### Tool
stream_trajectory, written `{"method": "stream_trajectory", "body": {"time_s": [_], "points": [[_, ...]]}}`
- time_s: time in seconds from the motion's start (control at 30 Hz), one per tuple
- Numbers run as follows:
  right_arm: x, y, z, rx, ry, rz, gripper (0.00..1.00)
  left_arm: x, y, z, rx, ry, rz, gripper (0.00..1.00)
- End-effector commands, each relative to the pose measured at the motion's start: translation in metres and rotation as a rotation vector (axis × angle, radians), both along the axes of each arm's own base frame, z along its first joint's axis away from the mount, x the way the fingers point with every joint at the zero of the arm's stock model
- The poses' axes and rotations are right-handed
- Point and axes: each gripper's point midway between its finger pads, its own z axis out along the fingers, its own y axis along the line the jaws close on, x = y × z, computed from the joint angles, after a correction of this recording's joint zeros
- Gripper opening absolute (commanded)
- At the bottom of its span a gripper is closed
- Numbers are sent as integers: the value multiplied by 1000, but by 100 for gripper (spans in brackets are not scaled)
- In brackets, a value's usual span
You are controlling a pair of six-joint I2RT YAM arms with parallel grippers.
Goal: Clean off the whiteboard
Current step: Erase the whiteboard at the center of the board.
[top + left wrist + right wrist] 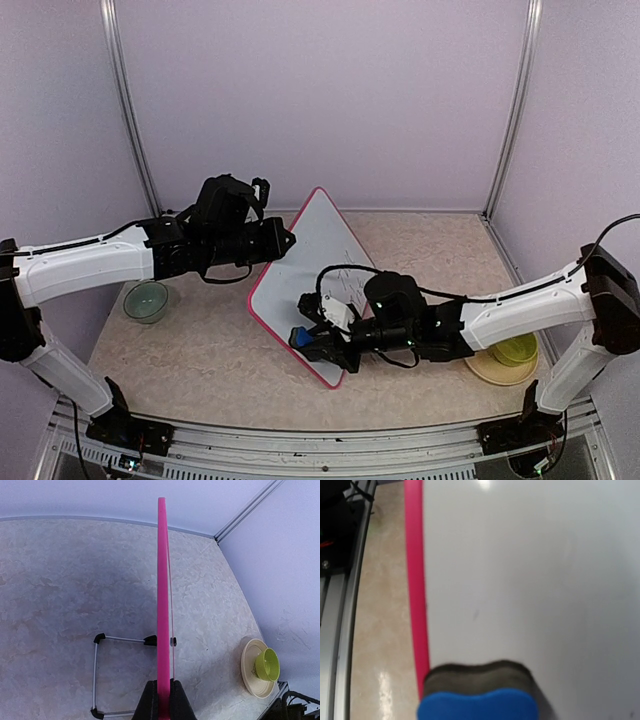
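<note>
**Left gripper clenched on whiteboard rim, right gripper grasping eraser**

The pink-rimmed whiteboard stands tilted mid-worktop on a wire stand, with faint dark marks on its white face. The blue eraser's grey felt meets its near corner beside the rim. Left, a teal bowl looks empty; right, a lime cup sits on a cream plate.
</note>
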Motion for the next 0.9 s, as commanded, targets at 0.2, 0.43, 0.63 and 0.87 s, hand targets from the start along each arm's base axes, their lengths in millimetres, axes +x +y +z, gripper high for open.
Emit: {"method": "stream_trajectory", "body": {"time_s": [0.2,0.43,0.63,0.87], "points": [[-12,-51,-94,-285,184,-94,0,-18,-8,-4,-16,37,-47,0],[-11,-60,-98,-315,188,-134,0,-17,-10,-7,-15,43,-47,0],[3,-41,-68,-273,109,-194,0,-17,-10,-12,-18,54,-37,0],[12,-13,-36,-237,22,-233,0,-19,-12,-15,-16,61,-39,0]]}}
